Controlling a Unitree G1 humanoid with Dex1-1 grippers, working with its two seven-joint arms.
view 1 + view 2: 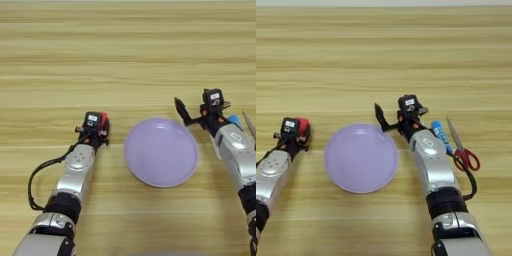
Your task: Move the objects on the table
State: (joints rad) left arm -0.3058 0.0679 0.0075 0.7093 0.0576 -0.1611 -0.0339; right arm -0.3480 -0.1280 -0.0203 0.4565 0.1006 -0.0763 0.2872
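Note:
A small red block [104,120] lies on the table [125,50] left of the plate. My left gripper [95,131] is right against it, with the block showing at its right side. My right gripper [398,112] stands open at the plate's upper right rim, one black finger [380,117] splayed out to the left and nothing between the fingers. Just right of that arm lies a short blue glue stick [440,134]. Right of the glue stick are scissors [461,149] with dark red handles, blades pointing away from me.
A big round lilac plate [161,152] sits between the two arms with nothing in it. A black cable [35,182] loops out left of my left forearm. Bare wood stretches across the far half of the table.

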